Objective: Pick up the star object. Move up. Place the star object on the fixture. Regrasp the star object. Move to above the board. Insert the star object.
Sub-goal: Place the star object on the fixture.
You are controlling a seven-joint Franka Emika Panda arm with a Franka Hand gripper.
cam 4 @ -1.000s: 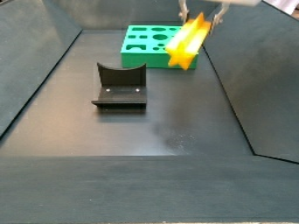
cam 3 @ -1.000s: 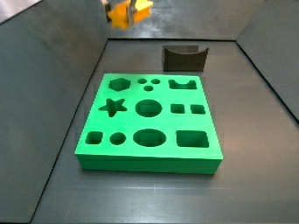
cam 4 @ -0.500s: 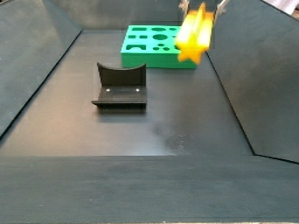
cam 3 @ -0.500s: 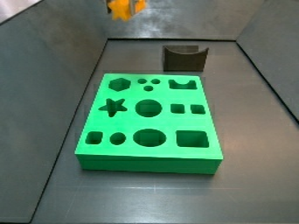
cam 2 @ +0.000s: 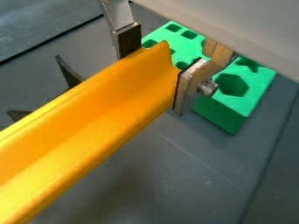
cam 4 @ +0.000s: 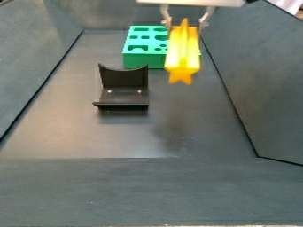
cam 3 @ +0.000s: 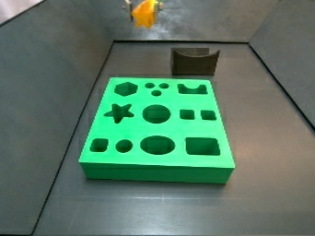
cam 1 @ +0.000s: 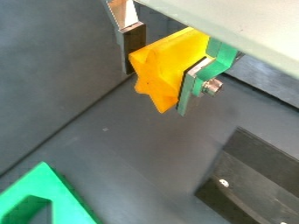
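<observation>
In a wrist view the gripper [cam 1: 163,68] clamps the star object [cam 1: 165,66] between its silver fingers [cam 1: 194,86], above the dark floor; a corner of the board [cam 1: 45,203] shows below.

In a wrist view the gripper [cam 2: 156,63] grips the long orange-yellow bar [cam 2: 82,142], with the board [cam 2: 235,85] beyond.

In a side view the star object [cam 3: 145,12] hangs high, far behind the board [cam 3: 157,126], left of the fixture [cam 3: 193,62].

In a side view the bar [cam 4: 183,53] hangs from the gripper [cam 4: 183,24], right of the fixture [cam 4: 120,89], in front of the board [cam 4: 147,46].
</observation>
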